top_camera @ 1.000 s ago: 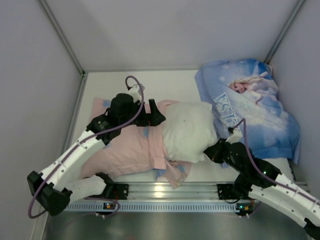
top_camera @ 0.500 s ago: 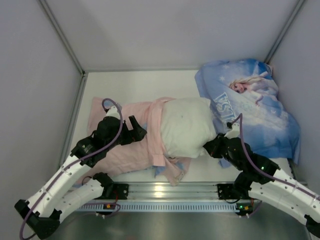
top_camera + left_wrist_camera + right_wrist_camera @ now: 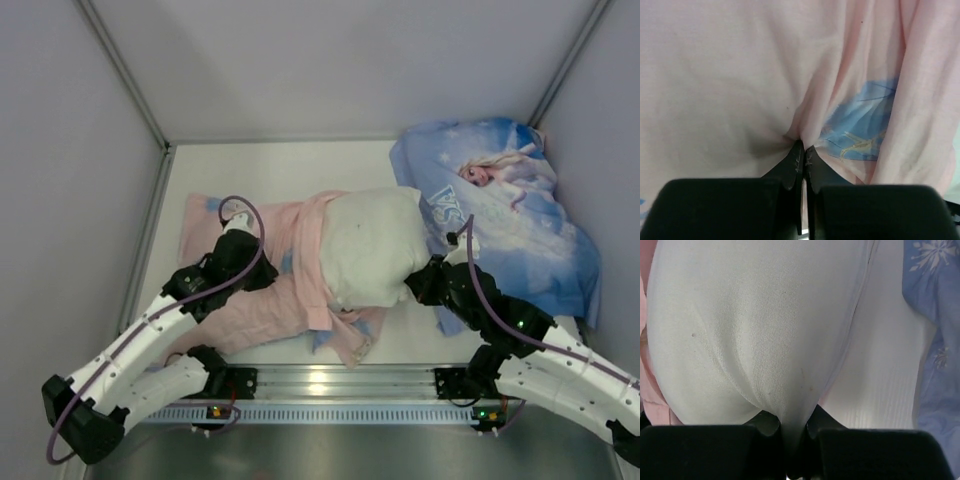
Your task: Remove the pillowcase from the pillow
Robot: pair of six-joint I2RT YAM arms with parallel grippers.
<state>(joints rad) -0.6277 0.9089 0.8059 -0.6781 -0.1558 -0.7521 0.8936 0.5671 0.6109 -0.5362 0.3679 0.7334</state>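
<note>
The pillow is seen lying across the middle of the table, with its right-hand part bared and white. Its left side is met by the pillowcase, which is turned pink side out and gathered in a thick rim against the white cloth; how far the pillow reaches inside the pink cloth cannot be told. The rest of the pillowcase is spread creased toward the left, and small patches of blue print are shown at its folds and at the near corner beside the metal rail. The left gripper is closed on the pillowcase: in the left wrist view its dark fingertips are pressed together with a pleat of pink cloth pinched between them. The right gripper is clamped on the pillow at its near right corner, and in the right wrist view a tuck of white cloth is held between the two fingers. A second pillow, clad in blue Elsa print, is propped in the far right corner, just beside the white pillow
</note>
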